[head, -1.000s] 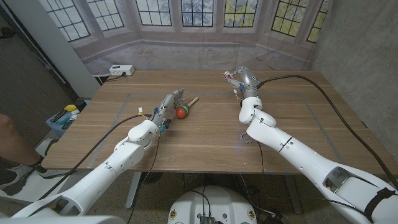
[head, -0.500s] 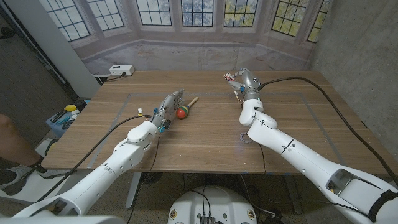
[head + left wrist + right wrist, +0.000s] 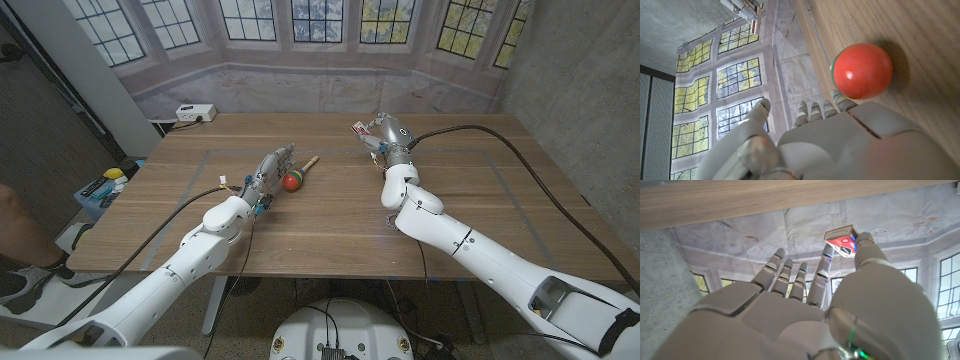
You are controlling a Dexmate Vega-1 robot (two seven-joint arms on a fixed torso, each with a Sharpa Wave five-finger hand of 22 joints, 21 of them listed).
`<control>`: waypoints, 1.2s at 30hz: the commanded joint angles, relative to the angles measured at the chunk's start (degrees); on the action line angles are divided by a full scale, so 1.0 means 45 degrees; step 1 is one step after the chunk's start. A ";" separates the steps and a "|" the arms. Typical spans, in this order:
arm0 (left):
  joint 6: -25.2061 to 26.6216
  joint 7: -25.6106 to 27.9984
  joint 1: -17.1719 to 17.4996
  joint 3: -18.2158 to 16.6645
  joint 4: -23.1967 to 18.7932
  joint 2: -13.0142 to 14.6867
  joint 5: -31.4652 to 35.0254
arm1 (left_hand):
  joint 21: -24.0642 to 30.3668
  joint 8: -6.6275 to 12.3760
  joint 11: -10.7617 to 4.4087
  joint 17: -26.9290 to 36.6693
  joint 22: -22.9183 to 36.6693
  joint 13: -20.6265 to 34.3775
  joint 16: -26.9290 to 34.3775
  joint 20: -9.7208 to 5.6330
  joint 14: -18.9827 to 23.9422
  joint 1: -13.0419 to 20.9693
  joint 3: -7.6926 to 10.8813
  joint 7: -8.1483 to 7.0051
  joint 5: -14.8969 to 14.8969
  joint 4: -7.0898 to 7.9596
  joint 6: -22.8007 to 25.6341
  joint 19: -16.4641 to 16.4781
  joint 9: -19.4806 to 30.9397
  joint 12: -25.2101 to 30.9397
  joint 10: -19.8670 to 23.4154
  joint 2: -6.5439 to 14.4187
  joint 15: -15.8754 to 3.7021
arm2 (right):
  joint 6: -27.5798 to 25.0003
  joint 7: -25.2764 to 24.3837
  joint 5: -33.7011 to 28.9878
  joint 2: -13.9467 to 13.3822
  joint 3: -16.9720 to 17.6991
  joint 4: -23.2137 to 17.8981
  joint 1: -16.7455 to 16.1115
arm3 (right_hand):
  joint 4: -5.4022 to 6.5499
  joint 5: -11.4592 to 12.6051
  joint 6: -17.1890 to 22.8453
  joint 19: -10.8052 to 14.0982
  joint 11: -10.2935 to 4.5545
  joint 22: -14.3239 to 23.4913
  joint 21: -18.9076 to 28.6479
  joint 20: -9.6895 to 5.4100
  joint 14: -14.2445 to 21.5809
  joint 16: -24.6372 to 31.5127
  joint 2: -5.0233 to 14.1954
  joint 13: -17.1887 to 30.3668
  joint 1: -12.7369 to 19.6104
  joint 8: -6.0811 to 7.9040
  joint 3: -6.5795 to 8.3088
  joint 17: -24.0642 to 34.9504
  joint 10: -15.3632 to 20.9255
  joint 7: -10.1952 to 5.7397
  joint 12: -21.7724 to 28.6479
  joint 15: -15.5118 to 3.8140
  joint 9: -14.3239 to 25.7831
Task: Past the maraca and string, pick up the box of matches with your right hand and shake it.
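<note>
My left hand (image 3: 268, 172) hovers nearest, above the wooden table (image 3: 330, 215), fingers loose and spread with nothing in them, its fingertips just beside the maraca (image 3: 293, 180): a glossy red ball with a thin green band and a pale wooden handle angling away. That round head looks ready to roll, so a careless twitch from this side could send it wandering across the smooth, grained planks. Close to my right forearm there's a small pale tangle that I take for the string (image 3: 392, 222), thin and limp, too small to read well. Further out, my right hand (image 3: 385, 133) is raised over the far part of the table, pinching the box of matches (image 3: 361, 130) between thumb and a fingertip while the other fingers fan out. From the right wrist view the box (image 3: 841, 239) is a small flat cardboard rectangle, red and white printed face, pale edge, caught near one corner. There's my worry: it's light, slick card on hard fingertips, held by a narrow pinch. Shake too sharply and I reckon it pivots or flies out; squeeze harder and the thin sleeve could crush. Beyond it all, the painted window backdrop (image 3: 300, 30).
</note>
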 commanded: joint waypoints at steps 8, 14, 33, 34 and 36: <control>-0.0145 -0.0110 0.0190 -0.0109 -0.0071 0.0114 -0.0135 | -0.0023 0.0009 0.0116 0.0028 0.0055 0.0044 0.0031 0.0066 -0.0070 0.0131 0.0028 0.0013 0.0083 0.0028 0.0082 0.0013 0.0032 0.0014 0.0075 0.0005 0.0054 | -0.0125 0.1128 -0.0872 -0.0300 -0.0962 -0.0637 -0.0037 | -0.0010 -0.0029 0.0098 0.0038 -0.0011 0.0031 -0.0013 0.0067 0.0083 0.0010 0.0107 0.0026 -0.0009 -0.0044 -0.0040 0.0065 0.0126 0.0035 -0.0035 0.0008 0.0055; -0.0138 -0.0182 0.0103 -0.0054 0.0006 0.0059 -0.0128 | -0.0023 0.0005 0.0114 0.0028 0.0055 0.0044 0.0031 0.0063 -0.0070 0.0134 0.0031 0.0005 0.0084 0.0033 0.0075 0.0013 0.0032 0.0007 0.0057 0.0004 0.0065 | -0.0159 0.1443 -0.1130 -0.0415 -0.1054 -0.0870 -0.0121 | -0.0011 -0.0028 0.0100 0.0046 -0.0012 0.0031 -0.0011 0.0072 0.0086 0.0004 0.0112 0.0026 -0.0010 -0.0058 -0.0046 0.0066 0.0130 0.0038 -0.0039 0.0023 0.0056; -0.0125 -0.0617 -0.0634 0.0266 0.0653 -0.0363 -0.0051 | -0.0027 0.0004 0.0095 0.0026 0.0055 0.0044 0.0033 0.0066 -0.0063 0.0148 0.0033 0.0002 0.0085 0.0038 0.0077 0.0000 0.0032 0.0002 0.0047 0.0006 0.0072 | -0.0507 0.2140 -0.1848 -0.0594 -0.1197 -0.1694 -0.0521 | -0.0020 -0.0028 0.0108 0.0060 0.0011 0.0031 -0.0008 0.0089 0.0129 0.0003 0.0118 0.0027 -0.0005 -0.0090 -0.0059 0.0066 0.0156 0.0038 -0.0042 0.0030 0.0060; -0.0115 -0.0635 -0.0669 0.0270 0.0665 -0.0361 -0.0044 | -0.0028 0.0001 0.0097 0.0026 0.0055 0.0044 0.0032 0.0065 -0.0064 0.0149 0.0033 0.0009 0.0084 0.0038 0.0068 -0.0001 0.0032 0.0002 0.0047 0.0005 0.0065 | -0.0485 0.2146 -0.1849 -0.0566 -0.1195 -0.1679 -0.0540 | -0.0021 -0.0028 0.0114 0.0062 0.0011 0.0031 -0.0007 0.0089 0.0131 0.0003 0.0118 0.0027 -0.0003 -0.0089 -0.0059 0.0066 0.0162 0.0037 -0.0040 0.0033 0.0060; -0.0115 -0.0652 -0.0731 0.0267 0.0710 -0.0372 -0.0038 | -0.0026 0.0002 0.0086 0.0026 0.0055 0.0044 0.0033 0.0062 -0.0062 0.0150 0.0032 0.0009 0.0084 0.0038 0.0071 0.0003 0.0032 0.0004 0.0053 0.0004 0.0064 | -0.0440 0.2123 -0.1839 -0.0481 -0.1172 -0.1619 -0.0567 | -0.0021 -0.0028 0.0121 0.0064 0.0004 0.0031 -0.0007 0.0084 0.0146 0.0006 0.0122 0.0027 -0.0002 -0.0091 -0.0060 0.0067 0.0161 0.0035 -0.0043 0.0033 0.0060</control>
